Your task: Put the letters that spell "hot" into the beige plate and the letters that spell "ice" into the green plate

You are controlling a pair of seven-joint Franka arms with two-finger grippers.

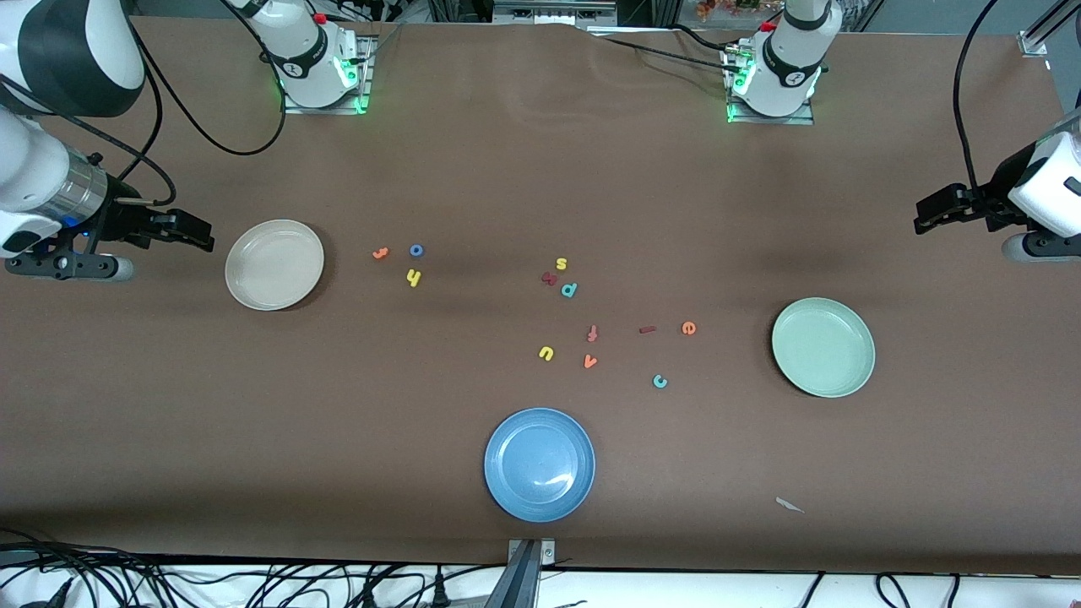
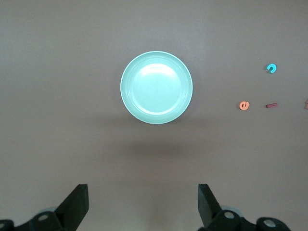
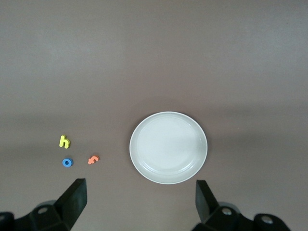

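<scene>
Yellow h [image 1: 413,278], blue o [image 1: 416,250] and orange t [image 1: 381,252] lie together beside the beige plate [image 1: 274,264], which holds nothing. Dark red i [image 1: 648,330], orange e [image 1: 689,328] and teal c [image 1: 660,382] lie between the table's middle and the bare green plate [image 1: 823,347]. My right gripper [image 1: 203,236] hangs open above the table at its own end, beside the beige plate [image 3: 168,147]. My left gripper [image 1: 925,215] hangs open at the other end, near the green plate [image 2: 156,87]. Neither holds anything.
A blue plate [image 1: 540,464] sits near the front edge. Other loose letters lie mid-table: yellow s [image 1: 561,263], teal p [image 1: 569,290], a reddish f [image 1: 592,333], yellow u [image 1: 546,353], orange v [image 1: 590,362]. A paper scrap [image 1: 789,504] lies nearer the camera than the green plate.
</scene>
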